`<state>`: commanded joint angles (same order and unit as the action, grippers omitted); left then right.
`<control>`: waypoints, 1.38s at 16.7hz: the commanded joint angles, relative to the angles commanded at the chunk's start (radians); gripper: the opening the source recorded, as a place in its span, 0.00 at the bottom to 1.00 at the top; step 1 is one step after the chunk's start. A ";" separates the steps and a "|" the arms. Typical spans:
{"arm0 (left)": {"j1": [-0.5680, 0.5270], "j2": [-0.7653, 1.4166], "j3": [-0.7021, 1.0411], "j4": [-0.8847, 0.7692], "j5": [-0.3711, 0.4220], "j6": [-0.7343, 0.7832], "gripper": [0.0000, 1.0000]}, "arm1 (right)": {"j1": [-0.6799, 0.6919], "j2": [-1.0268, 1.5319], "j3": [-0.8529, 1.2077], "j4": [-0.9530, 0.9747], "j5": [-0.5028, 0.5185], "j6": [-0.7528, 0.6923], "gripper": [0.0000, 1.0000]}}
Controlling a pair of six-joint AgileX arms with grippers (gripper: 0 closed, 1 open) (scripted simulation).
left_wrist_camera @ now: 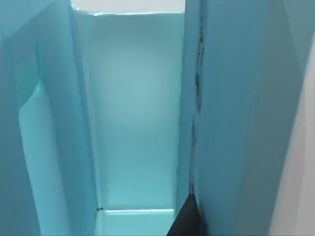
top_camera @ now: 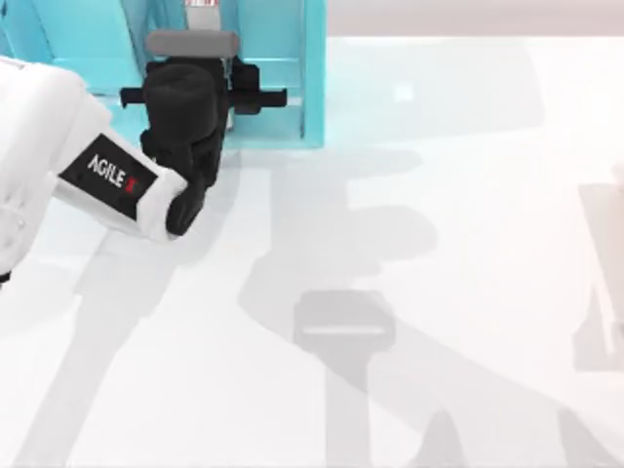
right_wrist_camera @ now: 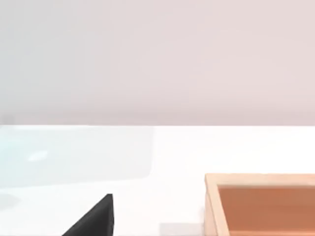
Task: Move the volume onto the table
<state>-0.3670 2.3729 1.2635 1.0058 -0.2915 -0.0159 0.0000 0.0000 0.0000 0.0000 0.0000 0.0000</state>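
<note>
Far left of the top view: the left arm (top_camera: 58, 180), white with a black AGILEX label, reaches from the left edge toward the back of the table (top_camera: 439, 244). Its black wrist sits just in front of the teal shelf (top_camera: 278, 58), which stands at the back left.

Left gripper (top_camera: 210, 58) is pushed into the open front of the shelf, between two upright teal walls. A grey block and black cross-piece of the wrist cover most of it from above, so finger spread cannot be told.

The volume (top_camera: 202, 5): a small whitish patch with red marks shows at the very top edge, inside the shelf just beyond the gripper. That looks like its spine. It is in the shelf, not on the table. Whether the fingers touch it cannot be told.

Left wrist view: close in among teal surfaces. A tall lighter bay runs up the middle, with teal panels either side. The broad panel (left_wrist_camera: 231, 123) beside it has a thin dark seam along its edge; cover or shelf wall, I cannot tell. One dark fingertip (left_wrist_camera: 186, 221) pokes in at the foot of that seam.

Centre and right of the table: glossy white, with grey shadows across it.

Right wrist view: white table, pale back wall, corner of a wooden tray (right_wrist_camera: 261, 204) resting on the table, and one dark fingertip (right_wrist_camera: 96, 219) of the right gripper above the surface. Its spread cannot be told.
</note>
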 joint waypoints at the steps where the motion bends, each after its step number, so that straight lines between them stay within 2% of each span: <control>1: 0.000 0.000 0.000 0.000 0.000 0.000 0.00 | 0.000 0.000 0.000 0.000 0.000 0.000 1.00; 7: -0.035 -0.114 -0.053 -0.072 -0.029 -0.007 0.00 | 0.000 0.000 0.000 0.000 0.000 0.000 1.00; 17: -0.199 -0.881 -0.363 -0.492 -0.207 -0.024 0.00 | 0.000 0.000 0.000 0.000 0.000 0.000 1.00; 20: -0.240 -1.028 -0.433 -0.588 -0.249 -0.025 0.00 | 0.000 0.000 0.000 0.000 0.000 0.000 1.00; 23: -0.256 -1.078 -0.460 -0.626 -0.266 -0.026 0.00 | 0.000 0.000 0.000 0.000 0.000 0.000 1.00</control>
<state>-0.6231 1.2945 0.8039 0.3801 -0.5574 -0.0418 0.0000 0.0000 0.0000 0.0000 0.0000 0.0000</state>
